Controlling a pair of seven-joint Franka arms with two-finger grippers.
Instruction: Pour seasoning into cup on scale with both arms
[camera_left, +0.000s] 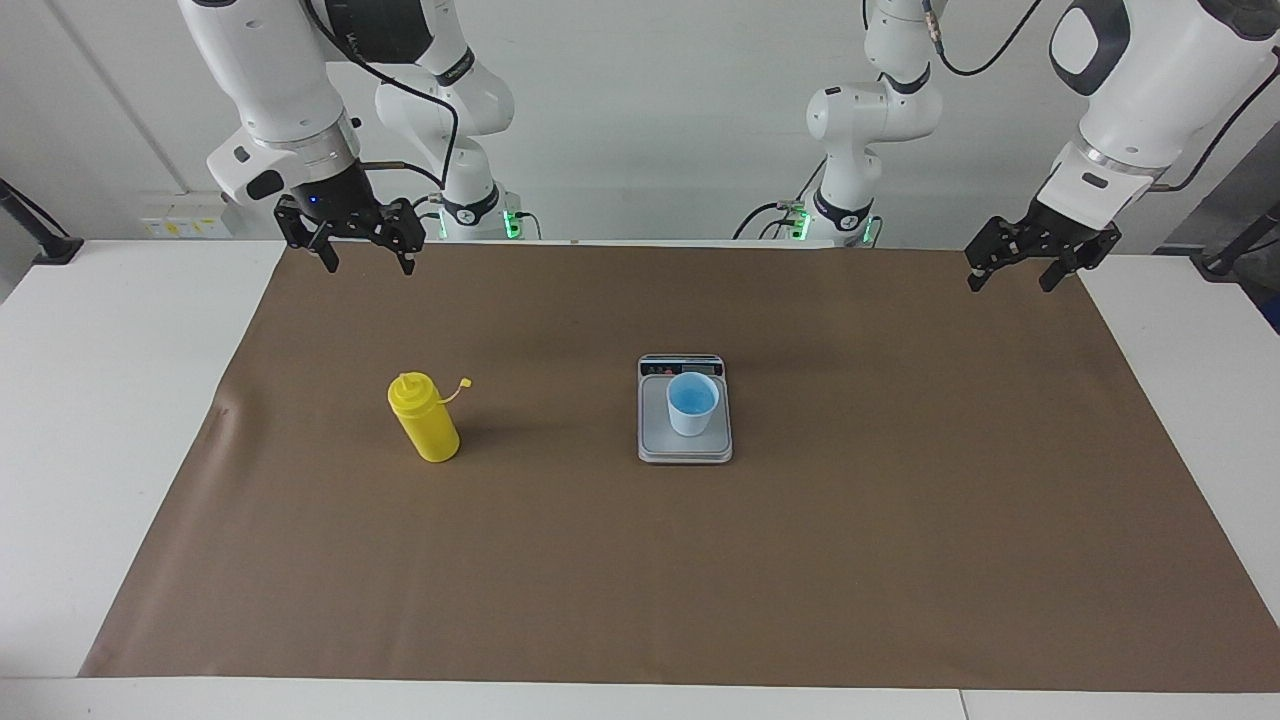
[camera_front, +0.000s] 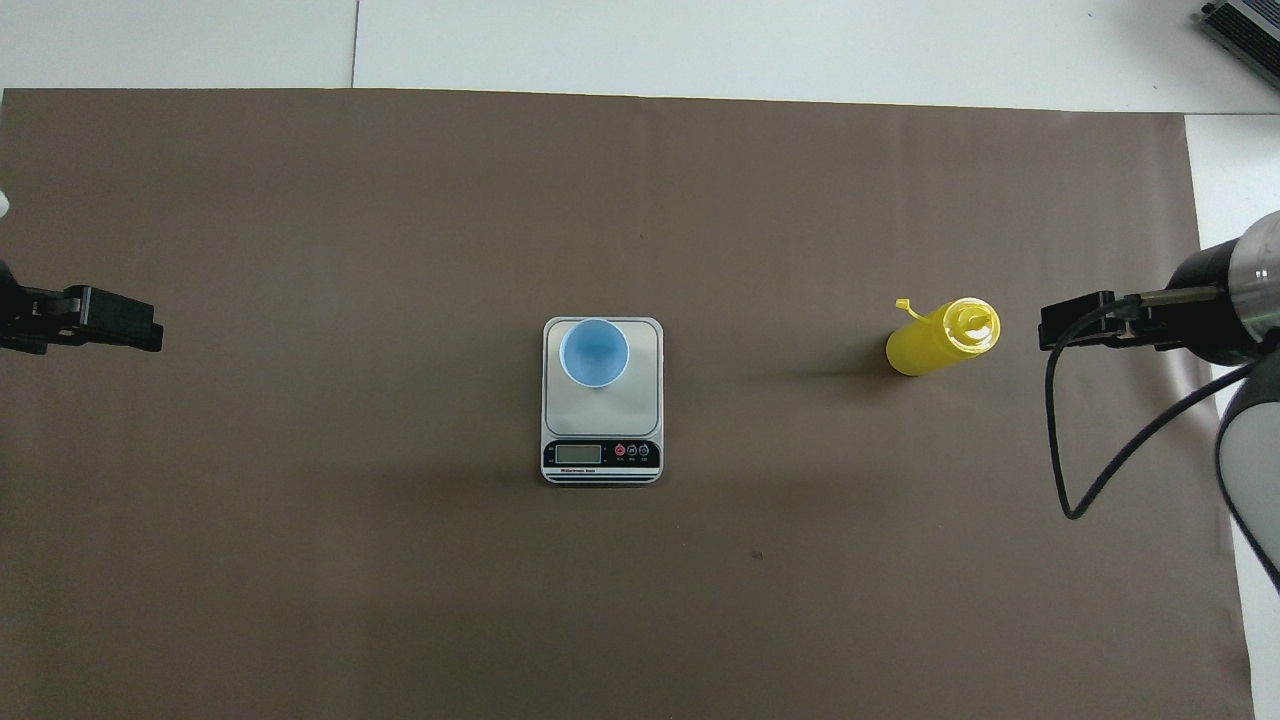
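Note:
The yellow seasoning bottle (camera_left: 425, 420) (camera_front: 940, 340) stands upright on the brown mat toward the right arm's end, its small tip cap hanging off to one side. The light blue cup (camera_left: 692, 403) (camera_front: 594, 352) sits on the silver-grey scale (camera_left: 685, 447) (camera_front: 600, 420) at the middle of the mat, on the part of the plate away from the display. My right gripper (camera_left: 368, 268) (camera_front: 1048, 328) hangs open and empty in the air, well clear of the bottle. My left gripper (camera_left: 1010, 285) (camera_front: 150, 335) waits open and empty over the mat's edge at the left arm's end.
A brown mat (camera_left: 700, 570) covers most of the white table (camera_left: 100, 400). Black cable (camera_front: 1070, 440) loops down from the right arm's wrist.

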